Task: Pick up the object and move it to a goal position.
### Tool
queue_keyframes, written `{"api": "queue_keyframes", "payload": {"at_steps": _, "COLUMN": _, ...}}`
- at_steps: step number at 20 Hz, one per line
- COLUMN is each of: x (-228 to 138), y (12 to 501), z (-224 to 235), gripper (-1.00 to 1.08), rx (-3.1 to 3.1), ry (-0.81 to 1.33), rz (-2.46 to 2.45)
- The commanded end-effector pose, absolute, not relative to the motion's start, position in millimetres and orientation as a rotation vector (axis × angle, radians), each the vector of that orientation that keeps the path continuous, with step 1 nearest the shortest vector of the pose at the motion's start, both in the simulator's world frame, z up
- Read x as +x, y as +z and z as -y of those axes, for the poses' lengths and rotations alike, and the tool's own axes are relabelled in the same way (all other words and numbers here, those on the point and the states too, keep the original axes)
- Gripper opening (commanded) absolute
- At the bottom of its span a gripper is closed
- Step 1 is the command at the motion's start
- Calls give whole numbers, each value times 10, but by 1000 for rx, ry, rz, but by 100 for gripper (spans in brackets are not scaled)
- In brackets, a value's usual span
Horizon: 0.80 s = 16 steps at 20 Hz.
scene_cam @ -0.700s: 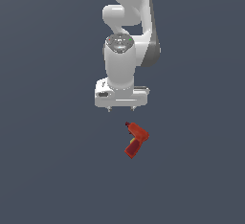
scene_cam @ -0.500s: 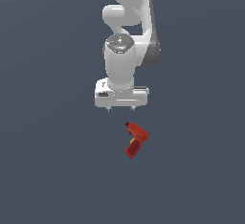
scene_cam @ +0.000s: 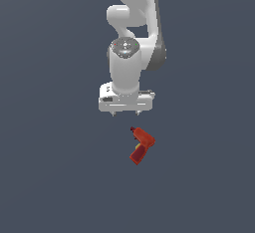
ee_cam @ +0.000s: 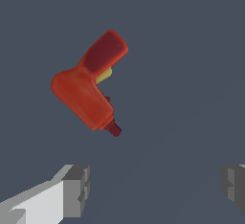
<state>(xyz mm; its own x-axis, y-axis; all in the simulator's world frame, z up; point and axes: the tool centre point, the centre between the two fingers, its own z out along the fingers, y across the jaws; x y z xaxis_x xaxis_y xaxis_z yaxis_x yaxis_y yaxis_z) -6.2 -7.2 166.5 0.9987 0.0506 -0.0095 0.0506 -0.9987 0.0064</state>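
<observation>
White glossy robot arm [scene_cam: 130, 43], rounded joints. Gripper [scene_cam: 125, 113] points down, grey ribbed fingers [ee_cam: 76, 189] spread wide apart, holding nothing. Just beyond fingertips, toward exterior view's right: object [scene_cam: 141, 145], red-orange drill-shaped toy, smooth plastic look, angled handle, yellow patch, dark tip. Lies on plain slate-grey surface [scene_cam: 55, 177]; no walls visible.

Bare simulated scene, flat grey ground [scene_cam: 50, 177]

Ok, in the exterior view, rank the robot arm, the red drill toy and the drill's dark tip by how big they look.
1. Robot arm, by far the largest.
2. Red drill toy, narrower than the gripper.
3. Drill's dark tip, a tiny speck.
</observation>
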Motion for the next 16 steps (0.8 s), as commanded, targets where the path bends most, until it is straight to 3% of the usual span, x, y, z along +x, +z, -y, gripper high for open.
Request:
{"api": "queue_keyframes", "payload": {"at_steps": 1, "x": -57, "y": 1644, "z": 63, "gripper": 108, "rx": 3135, "ry": -15, "rz": -105}}
{"api": "queue_keyframes", "payload": {"at_steps": 16, "x": 45, "y": 1301, "z": -98, "gripper": 108, "rx": 3131, "ry": -7, "rz": -536}}
